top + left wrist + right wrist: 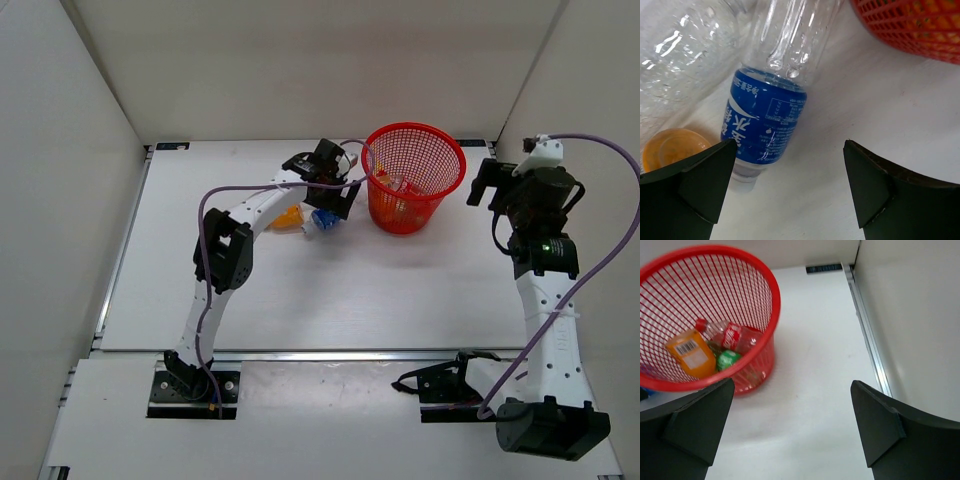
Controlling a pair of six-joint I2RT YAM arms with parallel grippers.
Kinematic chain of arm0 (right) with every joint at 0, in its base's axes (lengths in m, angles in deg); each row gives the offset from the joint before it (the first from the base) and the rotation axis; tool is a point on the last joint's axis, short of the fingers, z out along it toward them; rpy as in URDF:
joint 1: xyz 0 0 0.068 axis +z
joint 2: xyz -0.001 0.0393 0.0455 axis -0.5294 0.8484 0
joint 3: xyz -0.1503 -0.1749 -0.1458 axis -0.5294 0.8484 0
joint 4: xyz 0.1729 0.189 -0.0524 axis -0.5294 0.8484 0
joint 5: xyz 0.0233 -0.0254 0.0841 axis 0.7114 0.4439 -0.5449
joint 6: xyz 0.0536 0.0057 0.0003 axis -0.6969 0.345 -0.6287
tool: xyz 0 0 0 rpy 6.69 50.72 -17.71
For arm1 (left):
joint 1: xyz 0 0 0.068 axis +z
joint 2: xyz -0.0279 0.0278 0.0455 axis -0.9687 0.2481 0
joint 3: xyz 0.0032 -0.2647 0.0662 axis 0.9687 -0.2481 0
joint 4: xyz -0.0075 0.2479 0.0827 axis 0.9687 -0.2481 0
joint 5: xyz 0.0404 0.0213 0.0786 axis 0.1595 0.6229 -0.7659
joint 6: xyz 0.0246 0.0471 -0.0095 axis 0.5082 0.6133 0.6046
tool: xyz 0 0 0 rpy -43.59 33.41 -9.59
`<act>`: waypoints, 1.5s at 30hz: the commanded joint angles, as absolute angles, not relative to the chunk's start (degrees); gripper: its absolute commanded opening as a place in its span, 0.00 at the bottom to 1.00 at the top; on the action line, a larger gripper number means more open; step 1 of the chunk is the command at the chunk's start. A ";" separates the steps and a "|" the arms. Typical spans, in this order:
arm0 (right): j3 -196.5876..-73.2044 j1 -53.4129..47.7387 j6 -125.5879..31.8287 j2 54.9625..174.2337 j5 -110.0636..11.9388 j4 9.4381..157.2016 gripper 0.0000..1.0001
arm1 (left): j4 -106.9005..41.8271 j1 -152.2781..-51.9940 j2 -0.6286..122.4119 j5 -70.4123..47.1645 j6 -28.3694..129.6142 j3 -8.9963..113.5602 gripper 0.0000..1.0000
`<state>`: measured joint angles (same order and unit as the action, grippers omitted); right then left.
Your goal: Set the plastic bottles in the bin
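Hanging low over the table point(300, 300), the left gripper point(789, 145) has its two fingers spread wide and grips nothing. The blue-labelled bottle point(765, 125) lies on its side on the table just beyond the fingertips, in line with the gap. Left of it shows an orange round end point(672, 147), cap or base I cannot tell. Beyond that lies a crinkled clear bottle point(680, 50); whether those two are one bottle is unclear. Seen from overhead, this gripper point(335, 195) sits just left of the bin point(400, 215). Under it, side by side on the table and outside the bin, lie the blue-labelled bottle point(322, 220) and a loose orange bottle point(288, 218).

The right gripper point(792, 385) also stands wide open and empty. It is above bare table to the right of the bin point(772, 285) and apart from it.

The bin stands upright toward the far side of the table, between the two grippers. At its bottom lie a barcoded orange bottle point(692, 355) and a red-labelled bottle point(730, 335) with a red cap. A green piece point(729, 359) is pressed between them, bottle or cap I cannot tell. Clear plastic shows around these, too jumbled to count.

Counted: one bin, holding three coloured pieces that can be told apart. At least two bottles lie outside it, one blue-labelled and one orange. There are two grippers, both open and both holding nothing.
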<state>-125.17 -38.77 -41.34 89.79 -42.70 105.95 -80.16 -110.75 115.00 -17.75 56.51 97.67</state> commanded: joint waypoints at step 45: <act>-104.79 -40.49 -46.31 78.16 -36.41 114.10 1.00 | -54.60 -113.42 96.91 -26.22 41.39 98.93 0.59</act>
<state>-104.34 -40.67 -45.34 80.35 -35.33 116.15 -61.43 -110.77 94.78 -26.93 44.57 95.40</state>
